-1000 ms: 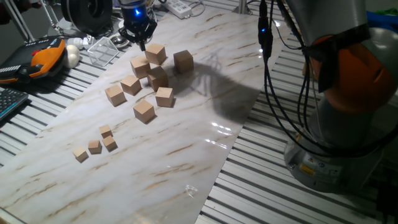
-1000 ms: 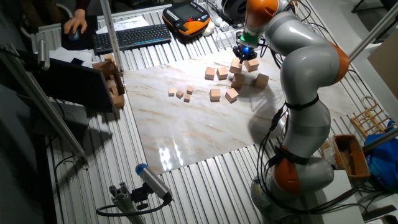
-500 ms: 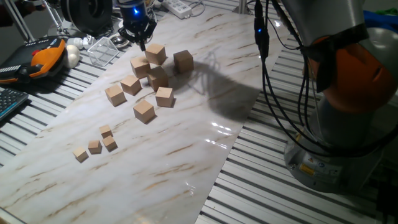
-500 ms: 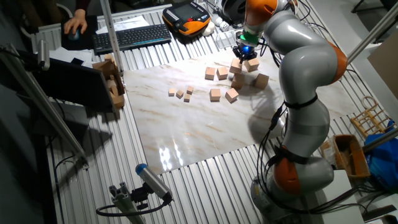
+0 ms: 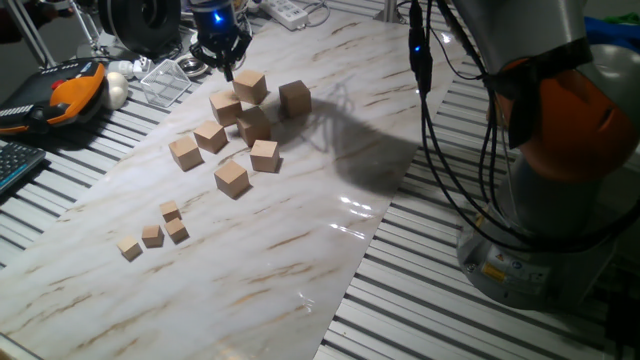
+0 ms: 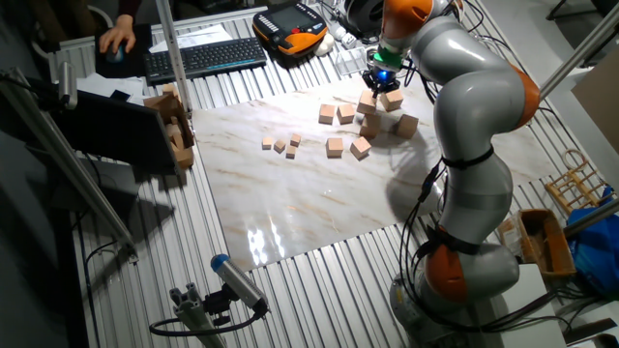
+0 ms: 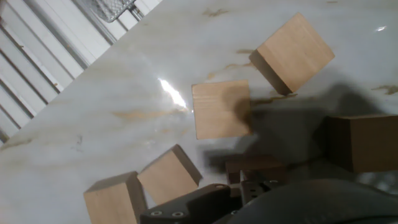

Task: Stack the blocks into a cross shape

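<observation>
Several tan wooden blocks lie in a loose cluster at the far end of the marble board, among them one (image 5: 250,86) just right of my gripper, one (image 5: 295,97) further right, one (image 5: 226,107) below the fingers, and others (image 5: 232,178) nearer the camera. The same cluster (image 6: 370,124) shows in the other fixed view. My gripper (image 5: 228,70) (image 6: 379,79) hangs at the cluster's far edge, its fingers tapered together and holding nothing. The hand view shows blocks (image 7: 221,109) (image 7: 293,53) (image 7: 169,175) on the board under the gripper (image 7: 236,186).
Several much smaller cubes (image 5: 160,232) lie nearer the camera on the board. A clear plastic tray (image 5: 165,82) and an orange pendant (image 5: 75,90) sit beyond the board's far left edge. The robot's base (image 5: 560,150) stands at the right.
</observation>
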Tool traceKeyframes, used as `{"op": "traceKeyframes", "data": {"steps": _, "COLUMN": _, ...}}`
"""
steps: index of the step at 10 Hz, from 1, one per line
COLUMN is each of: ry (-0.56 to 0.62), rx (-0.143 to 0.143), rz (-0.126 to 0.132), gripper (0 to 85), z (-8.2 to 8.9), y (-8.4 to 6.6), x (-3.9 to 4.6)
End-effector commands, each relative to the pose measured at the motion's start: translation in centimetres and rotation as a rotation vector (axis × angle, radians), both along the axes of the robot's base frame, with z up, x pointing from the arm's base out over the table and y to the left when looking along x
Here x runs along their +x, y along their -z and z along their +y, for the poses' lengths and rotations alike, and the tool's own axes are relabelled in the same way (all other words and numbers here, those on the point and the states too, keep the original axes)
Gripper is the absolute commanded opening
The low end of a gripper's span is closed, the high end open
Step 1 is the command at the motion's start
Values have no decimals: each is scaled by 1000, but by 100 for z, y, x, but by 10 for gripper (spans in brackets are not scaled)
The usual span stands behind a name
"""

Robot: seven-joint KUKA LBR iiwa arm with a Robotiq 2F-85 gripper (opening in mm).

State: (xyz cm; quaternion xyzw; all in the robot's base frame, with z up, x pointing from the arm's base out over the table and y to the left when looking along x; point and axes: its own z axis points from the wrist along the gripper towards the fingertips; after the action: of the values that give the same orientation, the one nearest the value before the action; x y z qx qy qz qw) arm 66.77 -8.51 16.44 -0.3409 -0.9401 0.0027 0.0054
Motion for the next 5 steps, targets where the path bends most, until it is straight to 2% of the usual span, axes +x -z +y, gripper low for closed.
{"op": "traceKeyframes", "data": {"steps": 1, "ry": 2, "rx": -2, "rz": 1, "gripper": 0, "z": -26, "y": -5, "x": 64}}
{"op": "traceKeyframes", "data": {"steps": 2, "ry": 14, "rx": 3, "rz": 1, "gripper": 0, "z": -59, "y": -5, "x": 131}}
{"op": "traceKeyframes", "data": {"steps": 3, "ry": 23, "rx": -2, "rz": -9, "gripper": 0, "z": -96, "y": 25, "x": 168}}
{"op": "traceKeyframes", "data": {"steps": 5, "ry": 45, "rx": -14, "rz": -27, "gripper": 0, "z": -119, "y": 75, "x": 207}}
